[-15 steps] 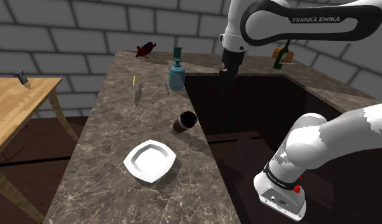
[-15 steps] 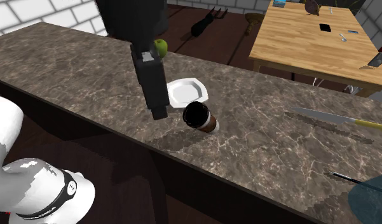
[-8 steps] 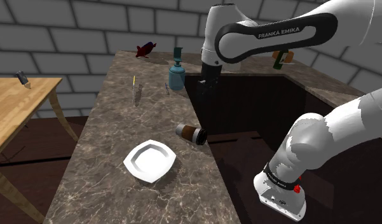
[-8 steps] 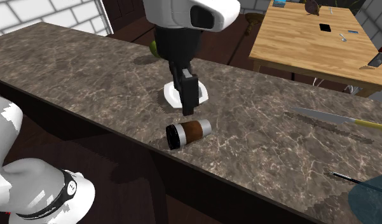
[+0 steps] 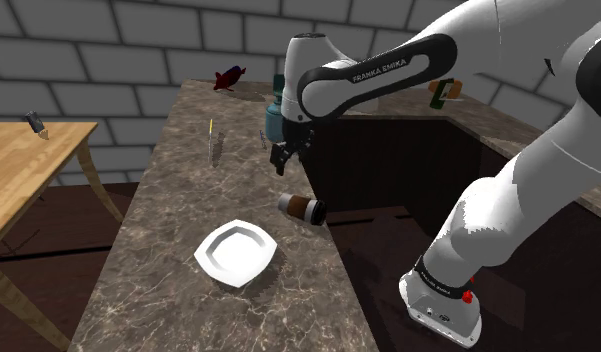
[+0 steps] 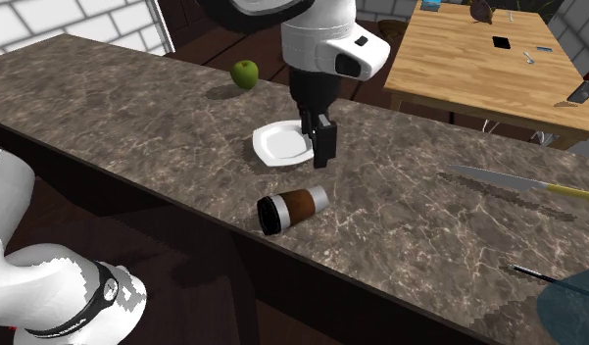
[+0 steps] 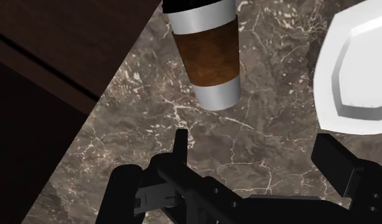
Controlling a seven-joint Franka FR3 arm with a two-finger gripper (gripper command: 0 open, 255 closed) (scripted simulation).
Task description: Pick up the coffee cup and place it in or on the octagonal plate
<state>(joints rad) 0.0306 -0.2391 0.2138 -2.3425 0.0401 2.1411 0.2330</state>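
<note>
Coffee cup lies tipped near octagonal plate, likely light and roll-prone; gripper gapes wide, empty, should pinch its brown sleeve.

- Wall: grey blocks with dark joints, rising behind the bench and the table.
- Bench: long top of dark brown marble with white veins. At its far end it turns and runs on along the shoulder view's right.
- Recess: dark brown, enclosed by the bench's arms.
- Table: light wood planks and a curved leg, standing apart from the bench.
- Floor: dark brown boards.
- Light: even, with soft shadows on the marble.
</note>
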